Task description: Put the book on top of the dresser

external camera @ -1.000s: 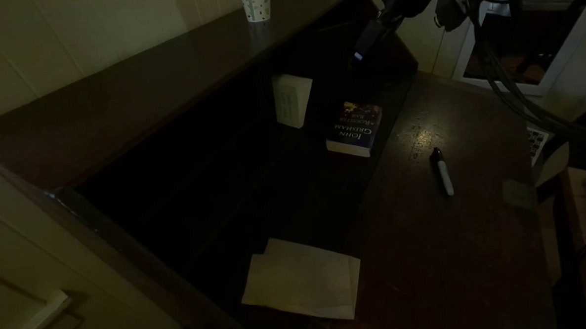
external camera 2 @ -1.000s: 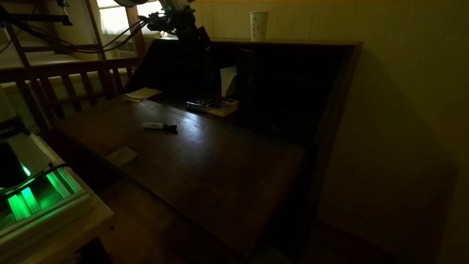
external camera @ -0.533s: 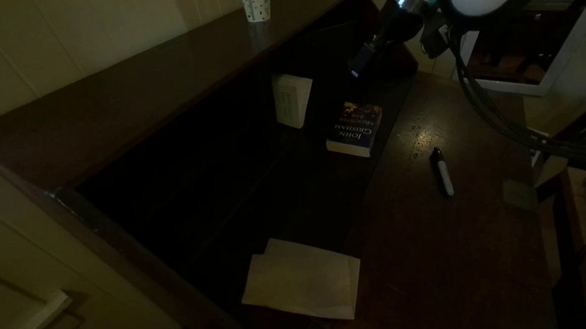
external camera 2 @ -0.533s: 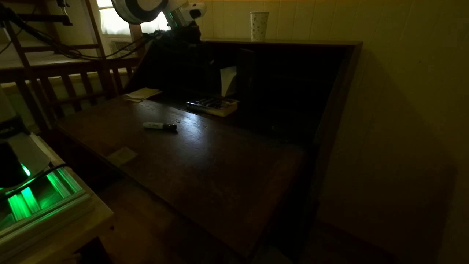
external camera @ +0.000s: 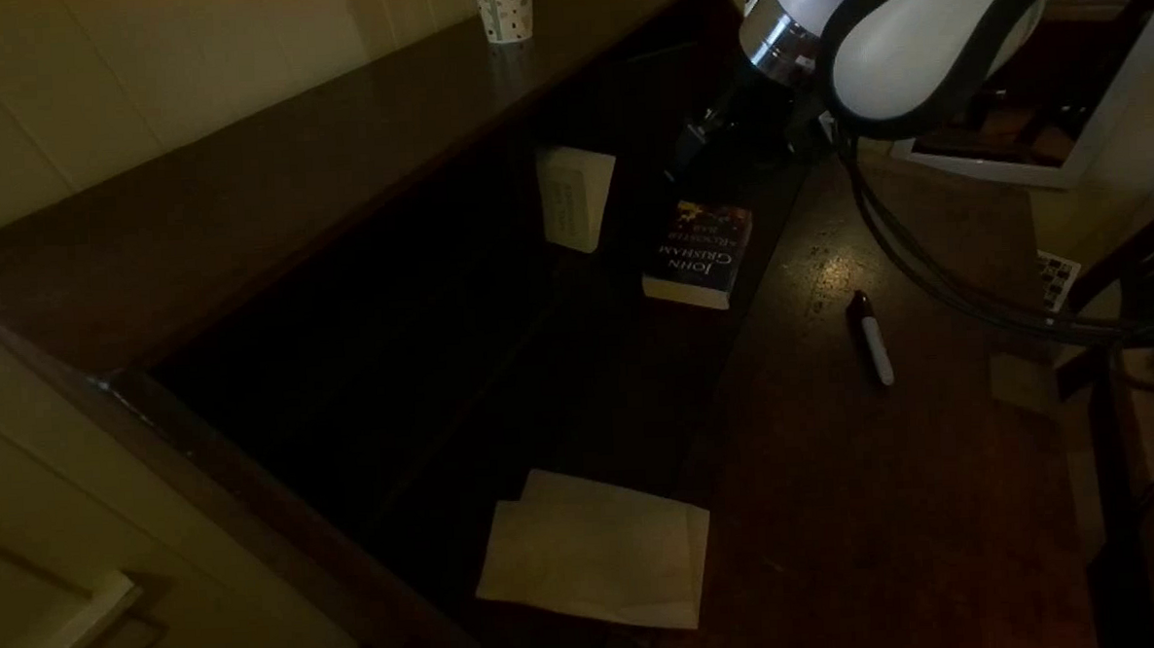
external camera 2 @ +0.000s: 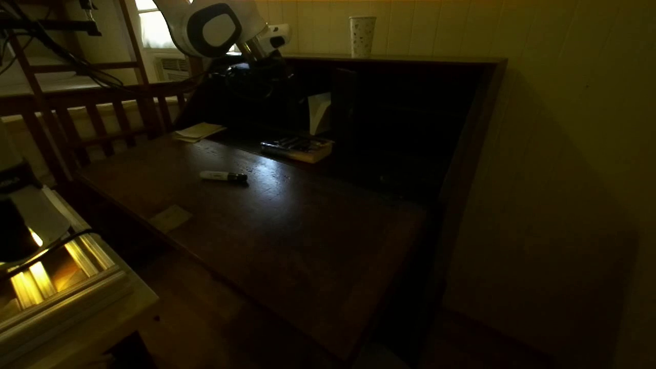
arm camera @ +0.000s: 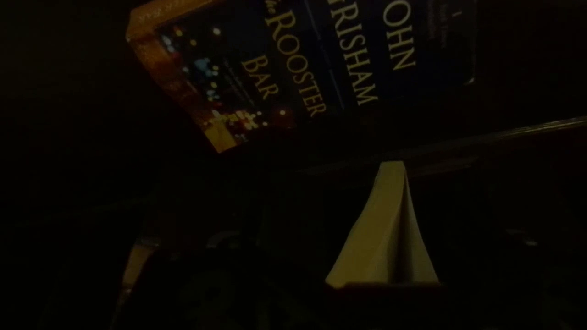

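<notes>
The pale book (external camera: 576,199) stands upright in the dark open inside of the dresser (external camera: 288,171). It also shows in an exterior view (external camera 2: 319,114) and in the lower middle of the wrist view (arm camera: 362,243), its pages spread in a narrow wedge. The dresser has a flat brown top, whose front edge shows in an exterior view (external camera 2: 435,60). My gripper (external camera: 679,167) hangs inside the dresser opening, beside and a little above the pale book, apart from it. Its fingers show only faintly in the dark, but they stand wide open.
A dark printed book (external camera: 699,253) lies flat close to my gripper, and large in the wrist view (arm camera: 298,59). A patterned cup (external camera: 505,11) stands on the top. Pale sheets (external camera: 597,552) and a marker (external camera: 872,340) lie on the desk surface. A dark upright divider (external camera 2: 344,102) adjoins the pale book.
My gripper has moved down into the dresser opening and nearer to the pale book. The light at the robot's base has turned from green to yellow. The books have not moved.
</notes>
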